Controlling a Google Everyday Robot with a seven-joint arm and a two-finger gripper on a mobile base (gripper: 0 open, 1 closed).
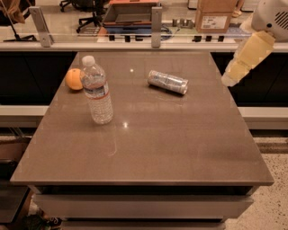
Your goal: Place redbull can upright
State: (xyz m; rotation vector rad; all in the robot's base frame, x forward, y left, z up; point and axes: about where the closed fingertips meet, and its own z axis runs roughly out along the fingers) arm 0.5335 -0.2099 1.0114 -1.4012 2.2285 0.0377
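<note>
Glossy brown worktop [148, 152], speckled floor [274, 206] bottom right, office chair [92, 11] and cardboard box [216, 15] behind. The gripper [231, 77] hovers off its right edge.

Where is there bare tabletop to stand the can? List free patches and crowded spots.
Free: the near half of the table, in front of the water bottle and the lying redbull can; also the strip between those two. Crowded: the far-left corner, where the orange sits by the bottle. The gripper hangs beyond the far-right edge.

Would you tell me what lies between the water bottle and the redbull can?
Only bare table shows between water bottle and redbull can in the camera view. The gripper hangs beyond the table's far right corner.
</note>
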